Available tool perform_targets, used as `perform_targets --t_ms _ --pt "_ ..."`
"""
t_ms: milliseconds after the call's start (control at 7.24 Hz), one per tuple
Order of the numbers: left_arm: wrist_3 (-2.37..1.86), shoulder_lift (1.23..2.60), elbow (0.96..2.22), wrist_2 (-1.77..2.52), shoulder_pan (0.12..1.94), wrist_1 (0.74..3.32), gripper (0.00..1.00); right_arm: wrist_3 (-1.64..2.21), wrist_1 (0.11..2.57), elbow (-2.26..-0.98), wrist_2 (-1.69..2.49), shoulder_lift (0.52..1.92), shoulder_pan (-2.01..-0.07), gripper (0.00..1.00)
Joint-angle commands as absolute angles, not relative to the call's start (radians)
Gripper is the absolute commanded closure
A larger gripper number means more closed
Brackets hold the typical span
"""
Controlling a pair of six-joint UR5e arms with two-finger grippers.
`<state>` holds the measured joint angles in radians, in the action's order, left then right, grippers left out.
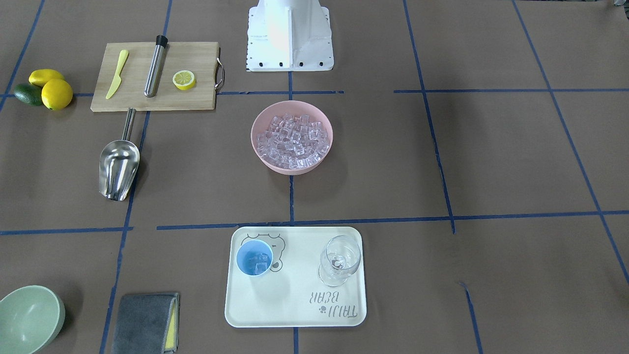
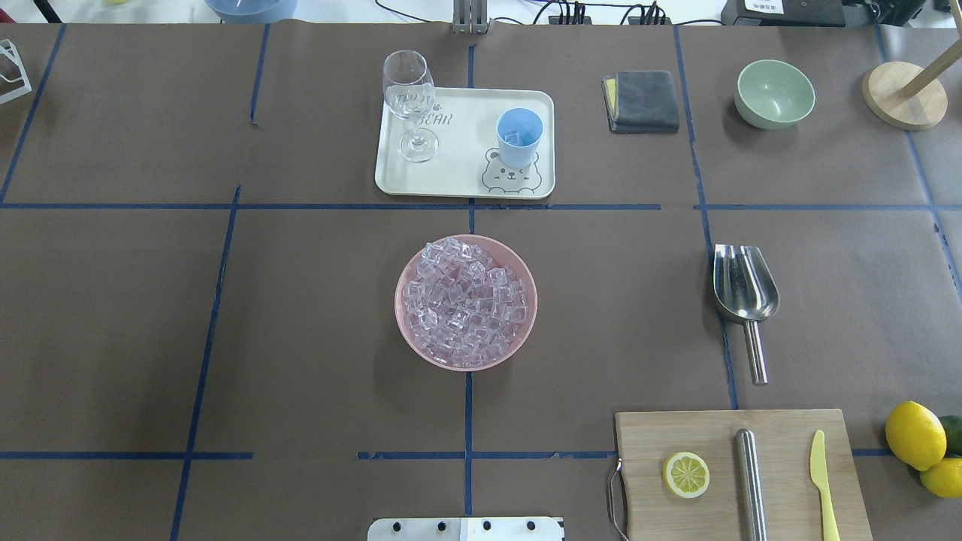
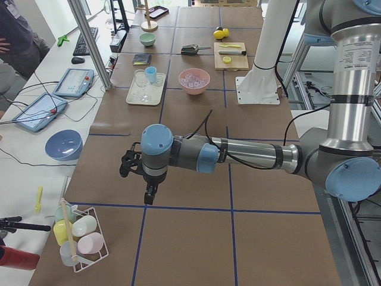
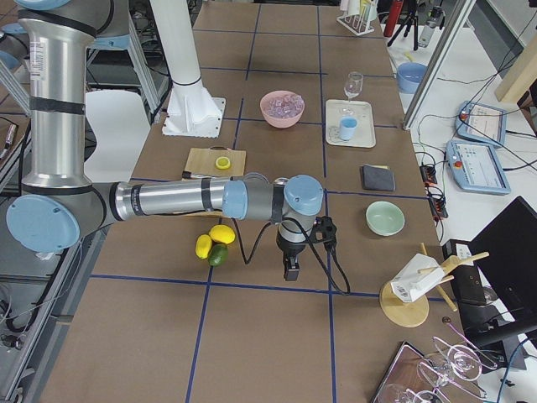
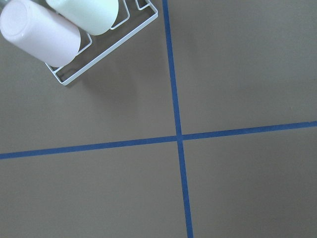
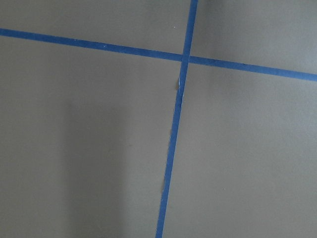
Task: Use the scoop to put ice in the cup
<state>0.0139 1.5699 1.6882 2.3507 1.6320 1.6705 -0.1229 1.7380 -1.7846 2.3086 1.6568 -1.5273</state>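
Grey cloth (image 1: 145, 322) and green bowl (image 1: 29, 317) lie near the tray (image 1: 295, 275) — left gripper (image 3: 149, 195), right gripper (image 4: 291, 270): spread or pressed, cannot tell.

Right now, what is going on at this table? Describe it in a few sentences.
Nothing is being handled at this moment. The left gripper and the right gripper hang over the table at opposite ends, far from the task's things; whether they are open cannot be told. The scoop lies on the table, untouched. The pink bowl in the middle is full of ice, and the cup on the tray holds a few cubes.
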Motion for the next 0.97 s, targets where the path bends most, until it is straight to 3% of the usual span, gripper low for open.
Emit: perform_targets --t_ms 0,829 --pt "0.015 1.568 1.709 2.35 1.634 1.667 0.0 -0.123 1.738 -1.787 2.309 1.657 -1.528 0.0" --pt "0.014 1.545 1.707 2.352 1.634 1.666 0.0 -0.124 1.736 -1.79 2.309 1.657 -1.526 0.0"
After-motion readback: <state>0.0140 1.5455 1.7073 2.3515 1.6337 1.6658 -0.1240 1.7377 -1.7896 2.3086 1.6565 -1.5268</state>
